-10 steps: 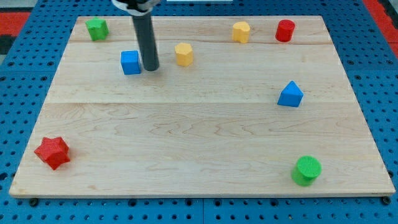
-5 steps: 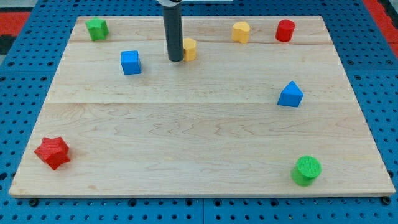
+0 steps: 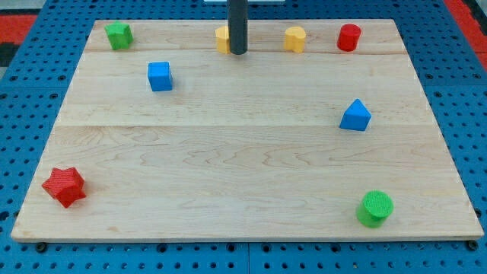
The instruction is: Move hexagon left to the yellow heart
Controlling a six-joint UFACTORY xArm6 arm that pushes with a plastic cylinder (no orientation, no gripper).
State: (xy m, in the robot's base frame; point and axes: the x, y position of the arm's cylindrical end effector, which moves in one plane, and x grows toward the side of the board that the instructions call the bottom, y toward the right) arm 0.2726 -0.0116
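The yellow hexagon (image 3: 222, 39) sits near the view's top edge of the wooden board (image 3: 243, 167), partly hidden behind my rod. My tip (image 3: 238, 52) is right beside the hexagon, at its right and lower side. The yellow heart (image 3: 294, 38) lies to the right of both, about two blocks' width away from my rod, in the same top row.
A red cylinder (image 3: 348, 36) is right of the heart. A green block (image 3: 118, 34) is at top left, a blue cube (image 3: 160, 76) below it. A blue triangle (image 3: 355, 116) sits at right, a green cylinder (image 3: 375, 208) bottom right, a red star (image 3: 64, 186) bottom left.
My tip has moved from beside the blue cube rightward and up to the hexagon. The hexagon has slid up toward the view's top edge.
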